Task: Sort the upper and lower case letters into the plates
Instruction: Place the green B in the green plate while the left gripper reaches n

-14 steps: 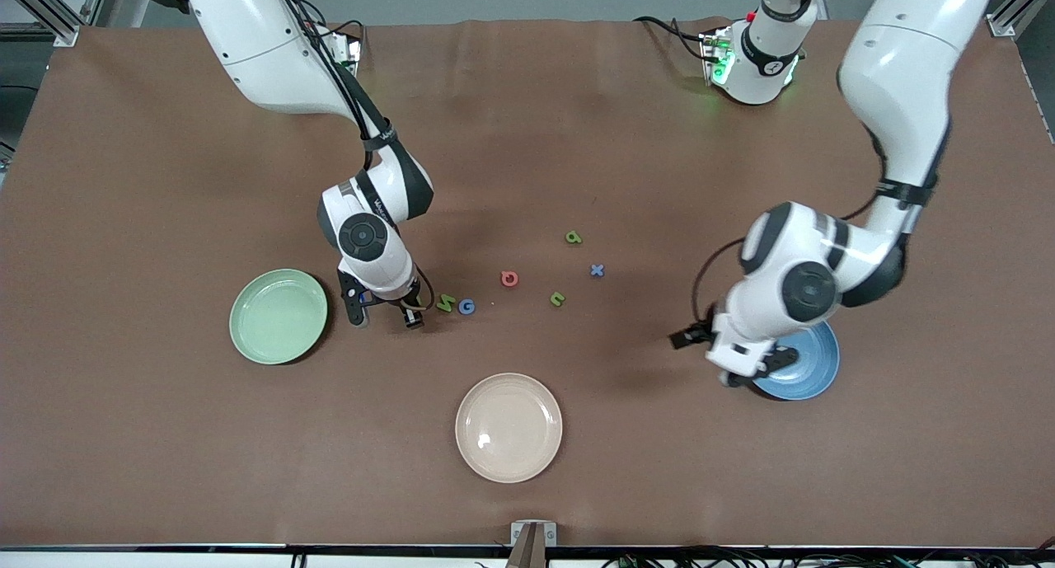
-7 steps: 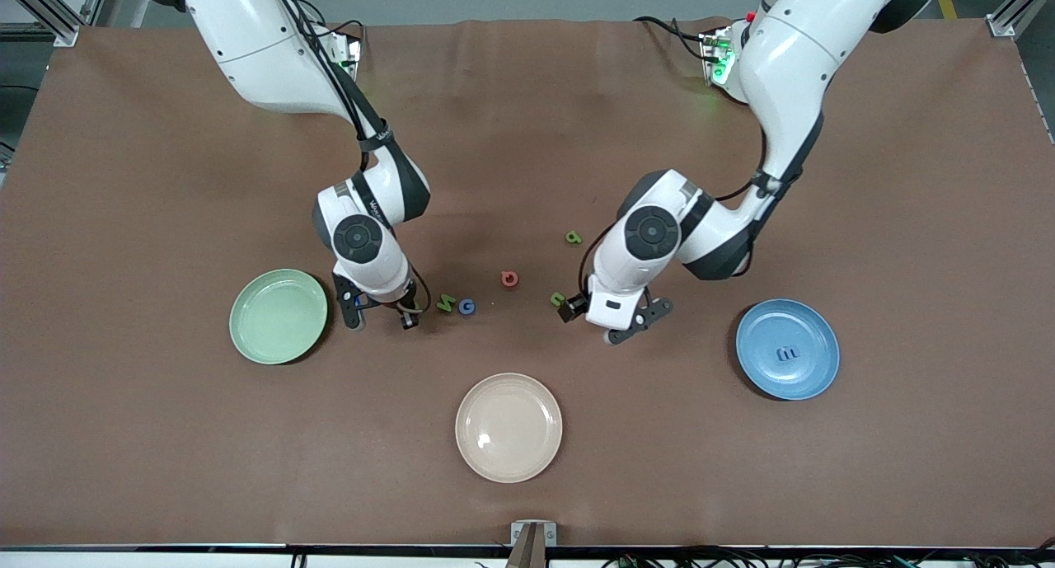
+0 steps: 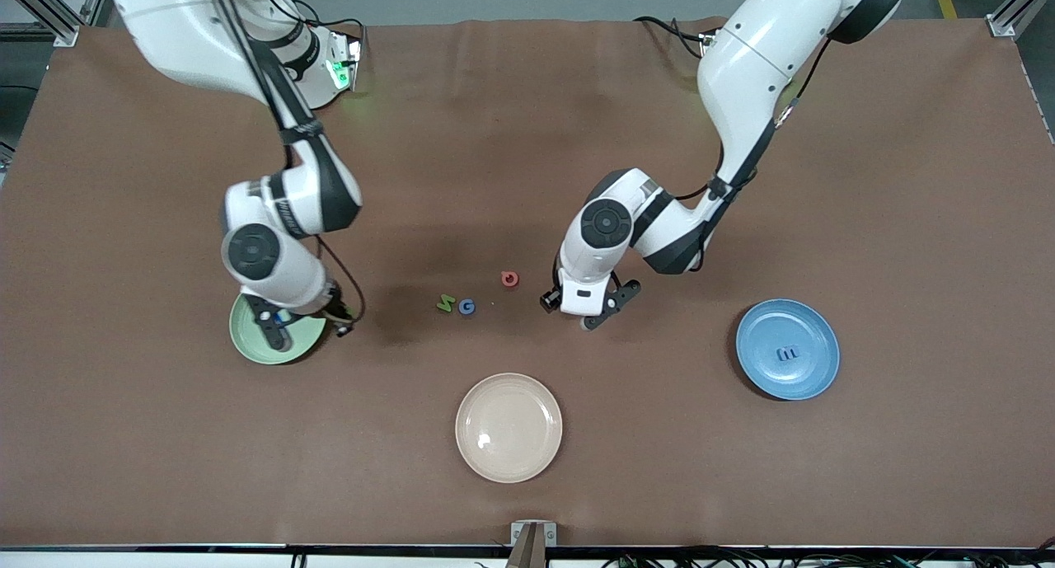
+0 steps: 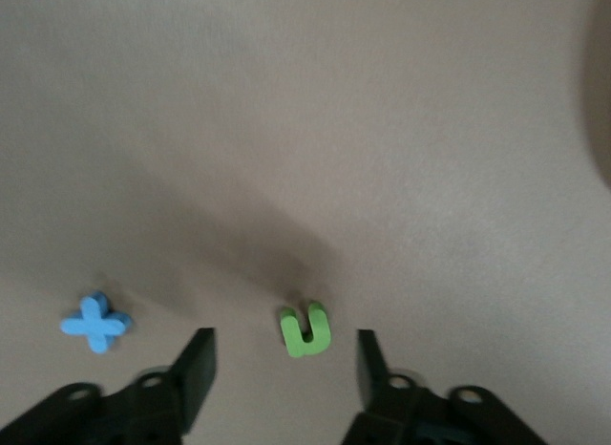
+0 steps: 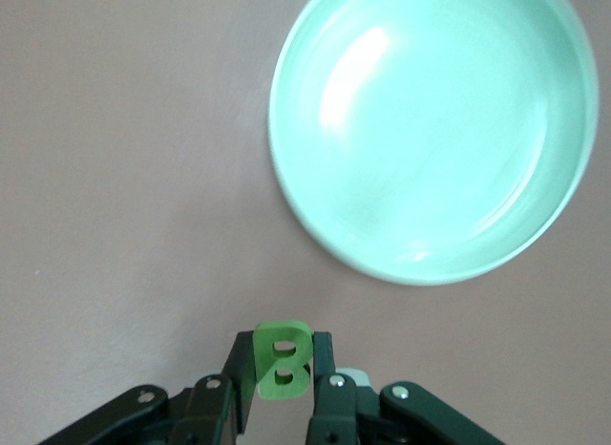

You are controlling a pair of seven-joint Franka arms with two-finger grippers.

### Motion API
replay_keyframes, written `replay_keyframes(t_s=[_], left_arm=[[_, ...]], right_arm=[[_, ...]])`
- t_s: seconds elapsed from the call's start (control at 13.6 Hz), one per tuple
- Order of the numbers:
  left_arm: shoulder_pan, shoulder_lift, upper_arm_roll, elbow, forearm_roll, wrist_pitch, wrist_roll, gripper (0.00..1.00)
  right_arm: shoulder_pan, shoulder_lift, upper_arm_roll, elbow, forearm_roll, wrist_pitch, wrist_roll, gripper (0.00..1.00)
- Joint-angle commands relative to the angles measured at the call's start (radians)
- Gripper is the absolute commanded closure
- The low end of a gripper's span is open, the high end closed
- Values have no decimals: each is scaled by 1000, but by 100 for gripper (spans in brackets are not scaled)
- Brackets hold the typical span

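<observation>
Nearest the front camera lies the beige plate (image 3: 508,427), bare, at the middle of the table's near edge; farther up, toward the left arm's end, sits the blue plate (image 3: 787,349) with a dark blue letter (image 3: 788,354) lying flat in it; toward the right arm's end sits the pale green plate (image 3: 252,344), partly covered in the front view by the right arm's wrist.

The right gripper (image 5: 282,388) hangs over the table just beside the pale green plate (image 5: 434,130), which the right wrist view shows bare inside; its fingers are clenched on a green letter B (image 5: 283,359), held upright between the pads.

Between the two arms, a green N (image 3: 446,303) and a blue G (image 3: 467,307) lie just beside each other on the brown table (image 3: 527,156); a red letter (image 3: 510,279) lies a little farther from the front camera and nearer the left arm's end.

The left gripper (image 4: 284,364) is low over the middle of the table, beside the red letter; its fingers (image 4: 199,369) stand apart on either side of a small green u-shaped letter (image 4: 305,330) that lies flat on the table, neither pad touching it; a light blue x (image 4: 95,322) lies near, just outside one finger; both of these letters are hidden under the arm in the front view.
</observation>
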Motion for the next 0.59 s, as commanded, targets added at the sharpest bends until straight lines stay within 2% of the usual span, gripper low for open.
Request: replay_keyframes(t_s=[0.0, 0.07, 0.15, 0.37, 0.52], left_arm=[[-38, 28, 25, 50, 12, 2, -61, 49], [-43, 32, 26, 53, 12, 0, -69, 54], [-46, 37, 30, 55, 12, 2, -71, 54], [-47, 57, 33, 78, 12, 0, -72, 52], [-47, 65, 33, 85, 12, 2, -77, 47]], right_arm=[[-97, -96, 17, -131, 44, 10, -206, 100], [-115, -107, 15, -157, 45, 14, -249, 100], [-135, -116, 14, -186, 45, 22, -284, 100], [-186, -130, 15, -304, 45, 159, -373, 100], [-205, -121, 14, -334, 45, 212, -390, 99]])
